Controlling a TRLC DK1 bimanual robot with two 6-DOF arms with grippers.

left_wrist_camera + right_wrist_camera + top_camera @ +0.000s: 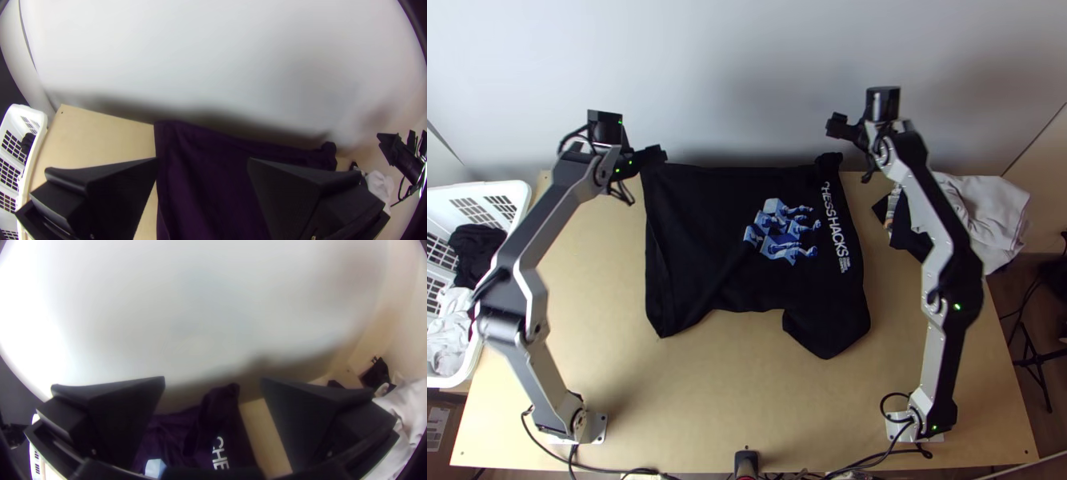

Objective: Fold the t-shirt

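The black t-shirt [707,240] lies on the table with its blue-and-white print up, its left part showing a fold line and its right part a flap sticking out toward the near right. My left gripper [655,154] is at the shirt's far left corner; in the left wrist view the left gripper [202,162] stands open, with the shirt [200,178] beyond and between its fingers. Near the shirt's bunched far right corner is my right gripper [837,126]; in the right wrist view the right gripper [213,382] is open, the shirt's corner [222,404] between its fingers in the picture, apparently not gripped.
A white basket [521,200] holding dark and light cloth stands at the left edge. Light grey cloth [987,216] and dark cloth [907,232] lie at the right, partly behind the right arm. A pale wall rises behind the table [691,392].
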